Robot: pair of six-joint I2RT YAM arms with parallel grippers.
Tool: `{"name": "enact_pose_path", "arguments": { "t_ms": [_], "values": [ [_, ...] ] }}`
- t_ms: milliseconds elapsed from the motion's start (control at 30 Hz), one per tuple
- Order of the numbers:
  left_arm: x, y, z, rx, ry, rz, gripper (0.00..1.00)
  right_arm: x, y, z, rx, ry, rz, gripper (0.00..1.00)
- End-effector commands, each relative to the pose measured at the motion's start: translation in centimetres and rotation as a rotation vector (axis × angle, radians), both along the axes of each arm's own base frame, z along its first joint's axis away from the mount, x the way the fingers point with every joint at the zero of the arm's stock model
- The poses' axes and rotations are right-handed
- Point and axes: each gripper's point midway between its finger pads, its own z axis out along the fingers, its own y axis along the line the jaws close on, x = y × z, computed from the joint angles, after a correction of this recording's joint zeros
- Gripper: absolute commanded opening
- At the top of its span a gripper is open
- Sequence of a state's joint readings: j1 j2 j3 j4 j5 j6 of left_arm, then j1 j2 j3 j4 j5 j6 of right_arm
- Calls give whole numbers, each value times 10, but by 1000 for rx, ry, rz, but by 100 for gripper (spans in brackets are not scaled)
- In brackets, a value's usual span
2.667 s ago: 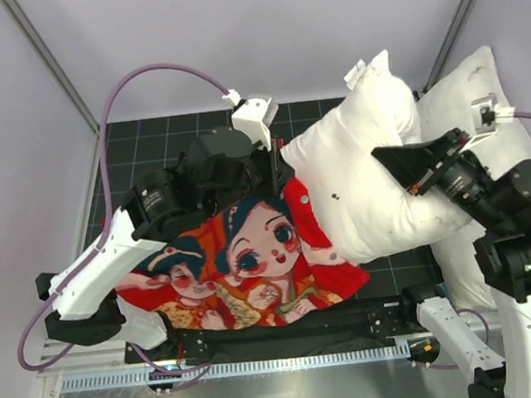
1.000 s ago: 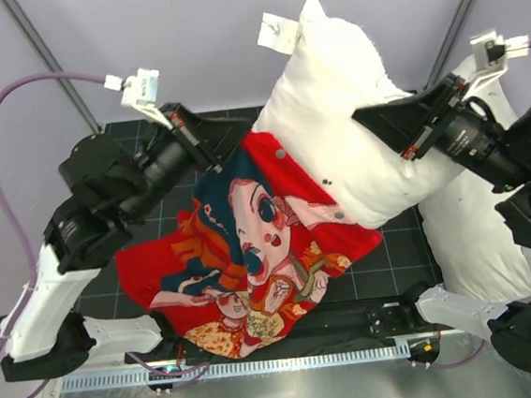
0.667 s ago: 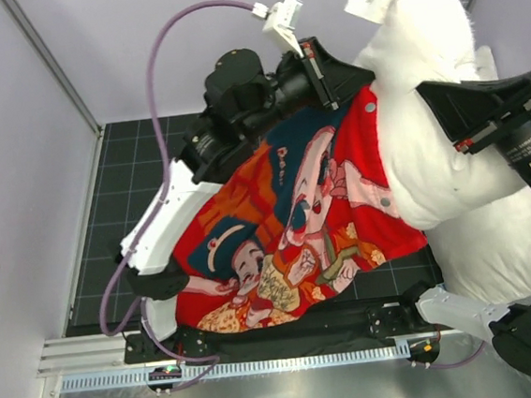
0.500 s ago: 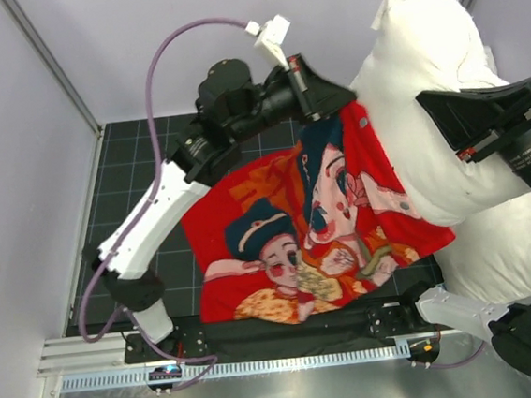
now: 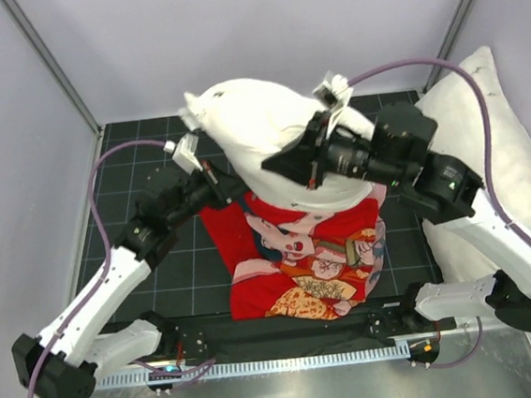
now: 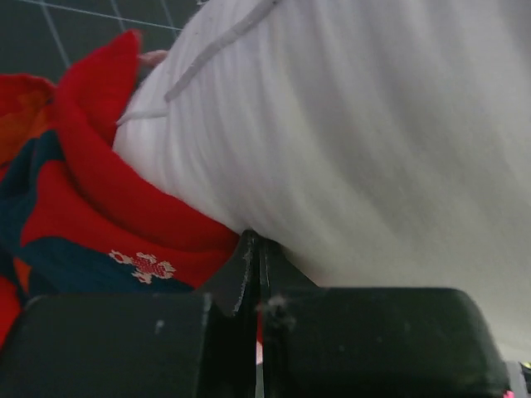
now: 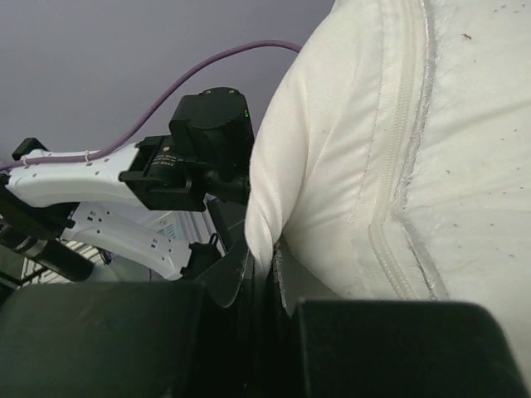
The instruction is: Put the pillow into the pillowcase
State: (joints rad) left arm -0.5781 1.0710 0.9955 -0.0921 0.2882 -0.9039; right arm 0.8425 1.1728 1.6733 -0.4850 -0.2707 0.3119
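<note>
The pillow (image 5: 249, 130) is held above the table (image 5: 132, 136) toward 12 o'clock. Its lower end is tucked into the mouth of the red pillowcase (image 5: 314, 265), which drapes toward 6 o'clock. The right end effector (image 5: 277, 167) is pinched tight on a fold of the pillow. The left end effector (image 5: 222, 187), at the case's 10 o'clock corner, is clamped on the hem. That thin hem bite could slip and let the case slide off, or the pillow could bunch at the mouth. A larger pillow (image 5: 486, 140) lies at 3 o'clock.
</note>
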Motion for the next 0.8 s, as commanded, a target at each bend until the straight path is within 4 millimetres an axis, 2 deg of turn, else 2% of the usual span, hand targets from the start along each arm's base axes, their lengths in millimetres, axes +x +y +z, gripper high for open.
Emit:
{"name": "enact_pose_path", "arguments": {
  "t_ms": [0, 33, 67, 100, 133, 167, 200, 233, 267, 300, 333, 367, 400, 433, 467, 500, 533, 667, 733, 767],
  "values": [
    [-17, 25, -7, 21, -96, 54, 0, -49, 19, 44, 155, -125, 106, 4],
    [-21, 31, -12, 30, -101, 73, 0, -54, 28, 38, 139, -121, 106, 4],
    [-32, 42, -1, 13, -147, 89, 0, -79, 50, 28, 110, -115, 173, 4],
    [-37, 49, -5, 18, -149, 104, 0, -85, 57, 23, 88, -132, 174, 4],
    [-40, 57, -20, 43, -129, 132, 0, -87, 62, 20, 78, -130, 134, 4],
    [-46, 63, -20, 41, -138, 140, 0, -95, 68, 18, 75, -130, 144, 4],
    [-55, 72, -13, 32, -173, 154, 1, -114, 80, 13, 64, -133, 179, 4],
    [-59, 79, -21, 54, -159, 173, 0, -115, 85, 13, 60, -127, 151, 5],
    [-63, 84, -21, 57, -166, 180, 0, -121, 89, 13, 59, -125, 152, 14],
    [-69, 91, -15, 55, -196, 192, 0, -133, 107, -2, 6, -111, 180, 21],
    [-71, 97, -22, 78, -178, 217, 0, -136, 108, 13, 23, -113, 178, 30],
    [-73, 102, -21, 85, -180, 231, 0, -141, 112, 15, 8, -114, 186, 38],
    [-74, 107, -22, 96, -175, 247, 0, -145, 118, 6, -49, -110, 198, 56],
    [-76, 115, -21, 99, -173, 283, 0, -153, 124, 21, -37, -119, 213, 62],
    [-74, 131, -32, 136, -124, 361, 1, -155, 127, 22, -51, -122, 209, 67],
    [-76, 142, -33, 133, -111, 414, 0, -158, 129, 19, -78, -123, 215, 76],
    [-78, 148, -35, 123, -92, 443, 1, -162, 125, 33, -49, -127, 222, 78],
    [-82, 156, -45, 101, -68, 480, 0, -163, 111, 54, 0, -139, 226, 81],
    [-82, 167, -57, 127, -34, 532, 0, -163, 103, 61, 19, -148, 224, 82],
    [-83, 171, -60, 127, -18, 554, 0, -163, 91, 74, 63, -154, 225, 82]
  ]
}}
